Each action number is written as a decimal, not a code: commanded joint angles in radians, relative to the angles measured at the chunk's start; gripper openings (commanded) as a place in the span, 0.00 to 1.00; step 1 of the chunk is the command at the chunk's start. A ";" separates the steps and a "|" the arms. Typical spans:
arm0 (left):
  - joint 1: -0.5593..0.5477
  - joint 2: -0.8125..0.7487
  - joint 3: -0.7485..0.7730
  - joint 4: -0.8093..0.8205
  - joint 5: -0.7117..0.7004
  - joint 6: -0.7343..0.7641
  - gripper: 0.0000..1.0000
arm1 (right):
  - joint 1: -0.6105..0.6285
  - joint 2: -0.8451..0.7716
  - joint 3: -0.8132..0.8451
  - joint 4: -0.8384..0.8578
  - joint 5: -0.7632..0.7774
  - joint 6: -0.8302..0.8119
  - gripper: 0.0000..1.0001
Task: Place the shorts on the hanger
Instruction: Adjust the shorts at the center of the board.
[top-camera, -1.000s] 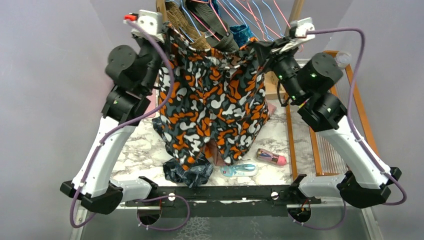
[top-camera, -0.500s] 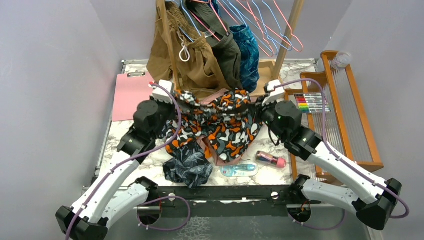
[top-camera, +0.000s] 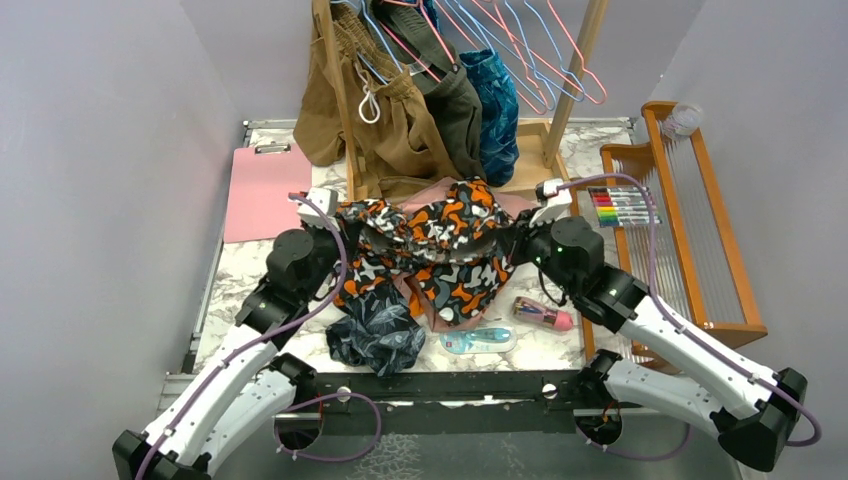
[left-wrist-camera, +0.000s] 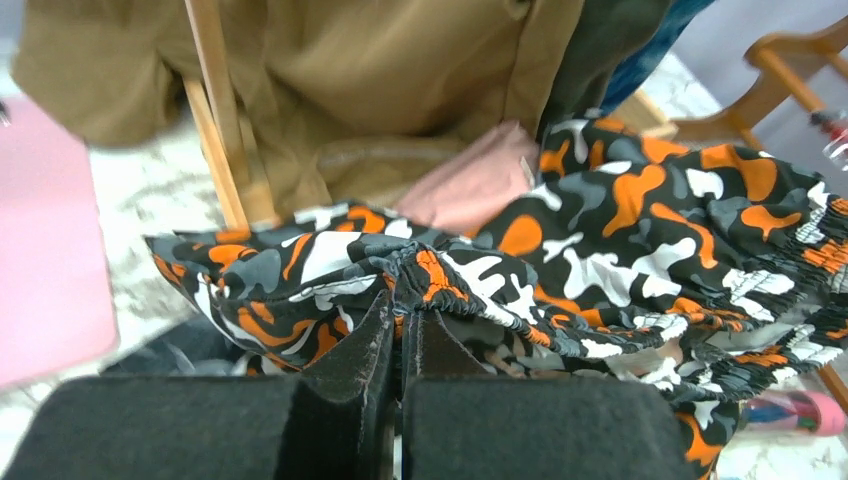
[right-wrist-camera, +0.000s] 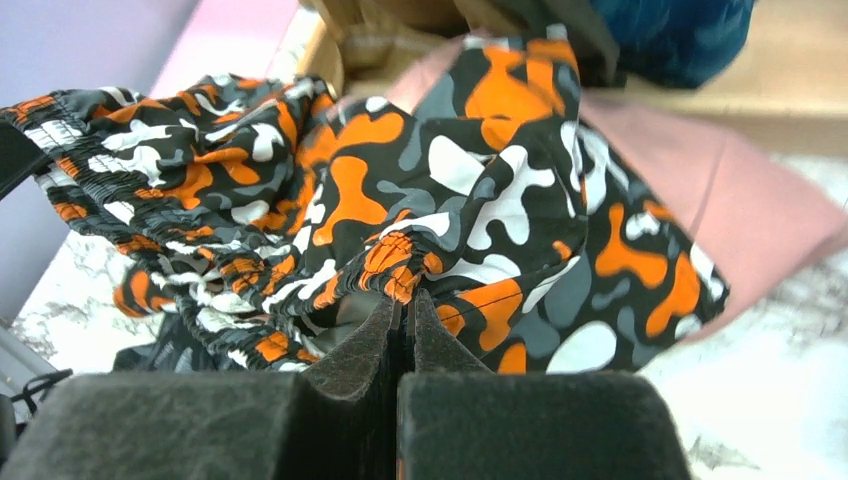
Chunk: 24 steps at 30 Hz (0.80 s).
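The shorts (top-camera: 430, 240), dark with orange, white and grey blobs, hang bunched over the table's middle. My left gripper (top-camera: 345, 215) is shut on the gathered waistband at their left end; the left wrist view shows the pinch (left-wrist-camera: 402, 300). At the right end my right gripper (top-camera: 520, 225) is shut on the waistband too, with fabric puckered at the tips (right-wrist-camera: 405, 300). The cloth sags between the two grips. A pink wire hanger (top-camera: 600, 93) hangs on the rack at the back among light-blue ones, well above and behind the shorts.
Brown shorts (top-camera: 400, 130) and other dark garments hang from the wooden rack (top-camera: 340, 100). Dusty-pink shorts (top-camera: 425, 300) lie under the camouflage pair, with navy leaf-print shorts (top-camera: 375, 335) in front. There is a pink clipboard (top-camera: 258, 190) left, a wooden frame (top-camera: 690, 200) with markers (top-camera: 620, 205) right, and a pink bottle (top-camera: 545, 317).
Both arms have come down from up by the rack but are still well above the table, carrying the shorts. The shorts hung spread out before and are now bunched.
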 joint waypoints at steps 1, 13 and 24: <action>0.004 0.051 -0.073 -0.059 -0.011 -0.159 0.00 | -0.002 0.037 -0.065 -0.087 -0.010 0.145 0.01; 0.004 0.287 0.365 -0.348 0.152 -0.206 0.00 | -0.022 0.236 0.414 -0.435 -0.016 0.248 0.01; 0.007 0.282 0.321 -0.457 0.268 -0.347 0.00 | -0.109 0.248 0.340 -0.571 -0.119 0.322 0.01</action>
